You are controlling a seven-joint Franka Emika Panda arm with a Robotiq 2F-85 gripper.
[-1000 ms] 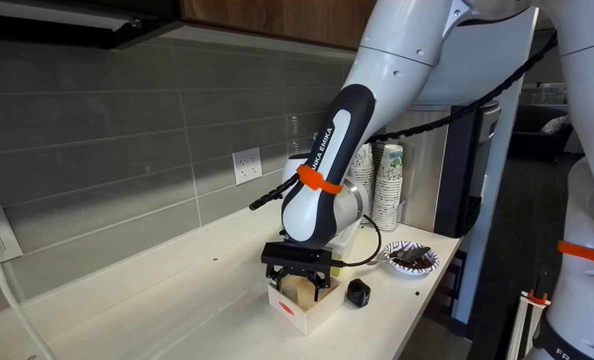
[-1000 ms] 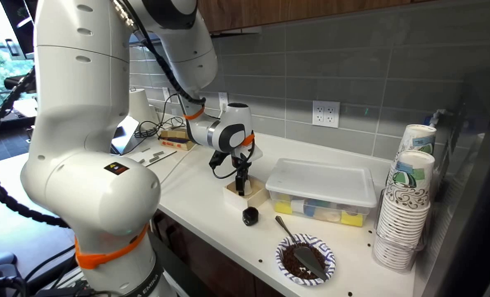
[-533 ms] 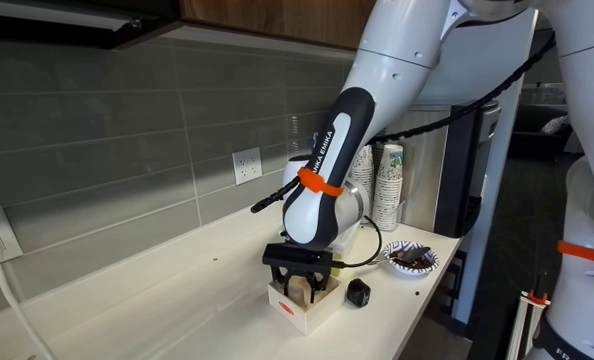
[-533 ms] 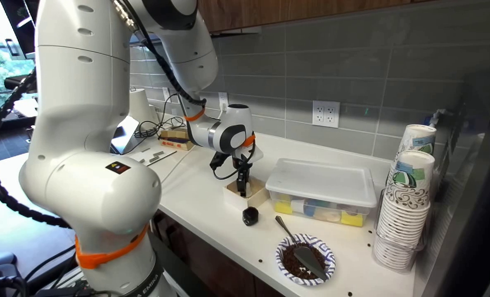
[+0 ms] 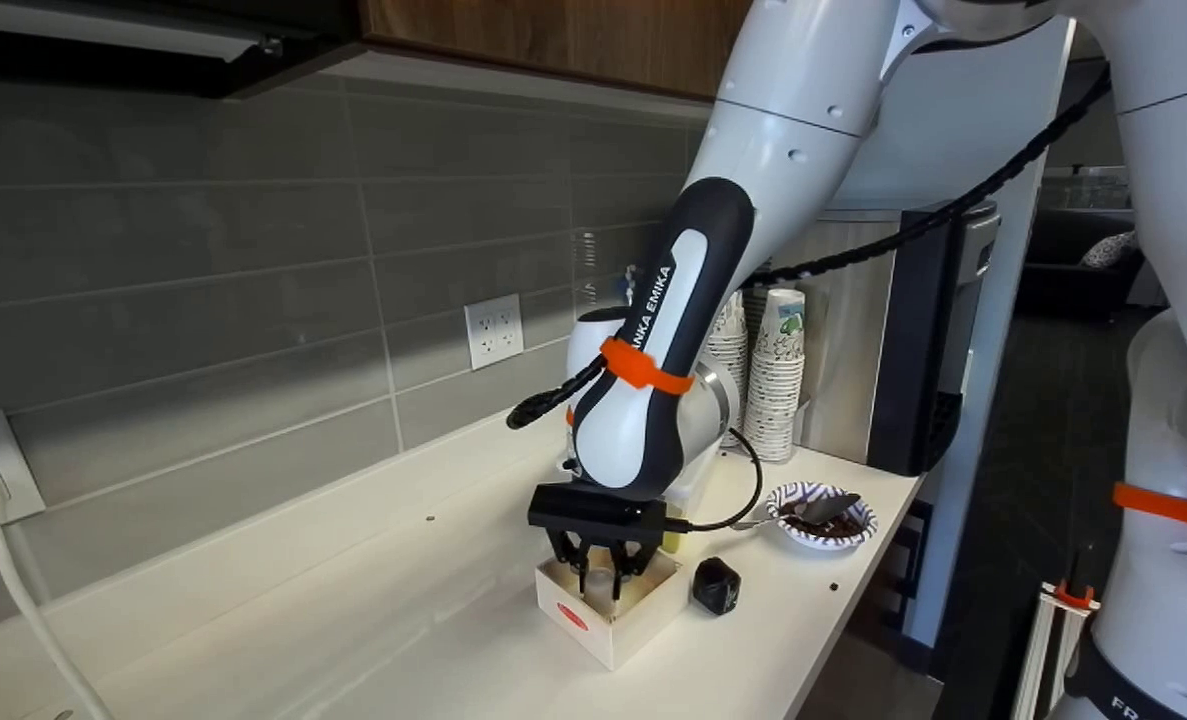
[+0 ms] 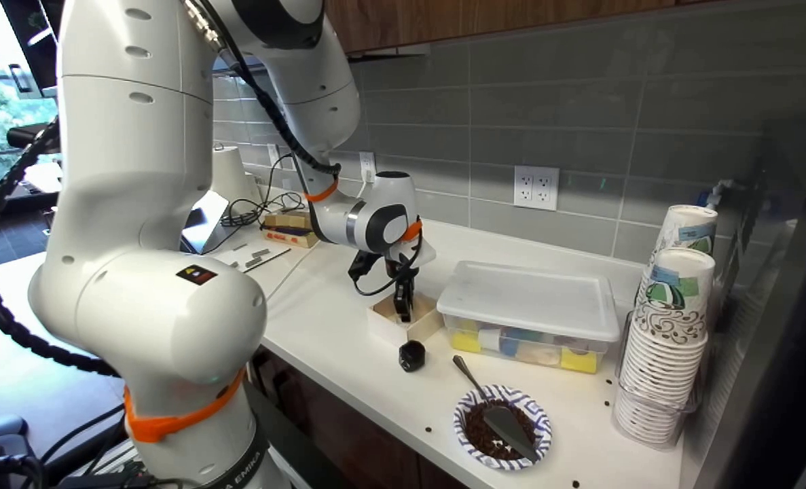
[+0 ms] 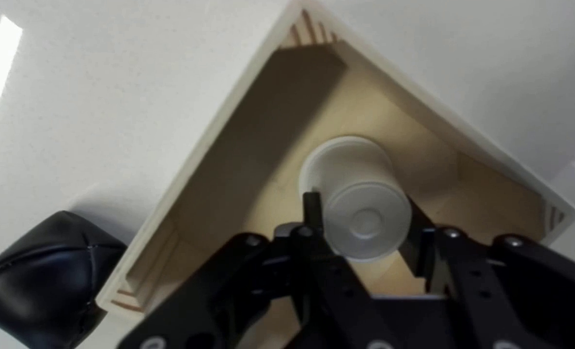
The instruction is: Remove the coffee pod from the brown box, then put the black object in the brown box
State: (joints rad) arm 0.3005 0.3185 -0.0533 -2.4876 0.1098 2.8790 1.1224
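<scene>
Standing inside the brown box (image 5: pixel 648 622) is the coffee pod (image 7: pixel 348 162), a pale cup-shaped capsule with its round end facing up at the wrist camera. My gripper (image 7: pixel 364 215) has a black finger on each side of the pod and is shut on it, tips down inside the box walls. In an exterior view the gripper (image 6: pixel 406 316) hides the pod from sight. The black object (image 7: pixel 50 276), a faceted dark lump, rests on the counter just outside the box; it shows in both exterior views, near the box's corner.
A clear plastic tub with a white lid (image 6: pixel 525 292) sits close beside the box. Past it stand stacked paper cups (image 6: pixel 671 346). A patterned bowl (image 6: pixel 462 422) holds dark grains and a spoon (image 6: pixel 508 429). A tiled wall (image 5: pixel 183 300) runs behind the counter.
My fingers came together from wide apart until they met the pod's sides. The arm shifted slightly with them. Box and black object stay where they were.
</scene>
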